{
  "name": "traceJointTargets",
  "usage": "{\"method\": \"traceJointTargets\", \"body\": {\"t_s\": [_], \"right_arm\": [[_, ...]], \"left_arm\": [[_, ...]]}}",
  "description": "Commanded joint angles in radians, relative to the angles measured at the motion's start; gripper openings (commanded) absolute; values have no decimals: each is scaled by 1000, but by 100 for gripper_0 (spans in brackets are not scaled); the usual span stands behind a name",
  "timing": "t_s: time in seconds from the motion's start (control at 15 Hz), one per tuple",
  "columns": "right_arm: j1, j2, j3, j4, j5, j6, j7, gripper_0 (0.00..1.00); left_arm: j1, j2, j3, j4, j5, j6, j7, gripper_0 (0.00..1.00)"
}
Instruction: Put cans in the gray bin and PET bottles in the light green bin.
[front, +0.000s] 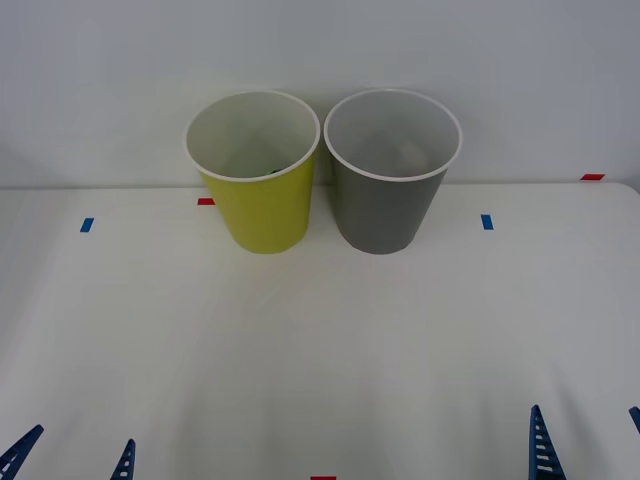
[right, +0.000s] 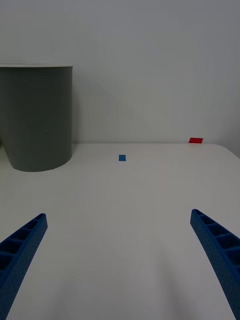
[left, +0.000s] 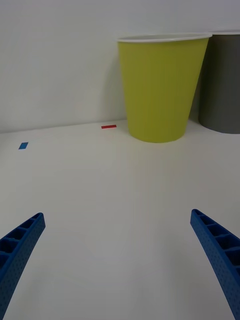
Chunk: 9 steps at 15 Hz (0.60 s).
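Sorting looking finished | something dark-green lying inside round lime-green plastic bin (front: 262, 215) | round dark-gray plastic bin (front: 385, 210) beside it | my left tool (left: 117, 260) and right tool (right: 117, 260) hovering open, holding nothing, over white tabletop (front: 320, 360)

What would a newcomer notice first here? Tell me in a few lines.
Two big bins stand side by side at the back of the white table: the light green bin on the robot's left, the gray bin on its right. At the near edge, the left gripper and the right gripper sit open and holding nothing.
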Motion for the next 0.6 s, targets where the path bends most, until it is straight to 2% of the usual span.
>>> {"method": "traceJointTargets", "body": {"t_s": [0.07, 0.6], "right_arm": [[0, 0, 0, 0, 0, 0, 0, 100], [0, 0, 0, 0, 0, 0, 0, 100]], "left_arm": [[24, -8, 18, 2, -16, -1, -2, 100], [29, -13, 21, 2, -33, -3, -4, 100]]}}
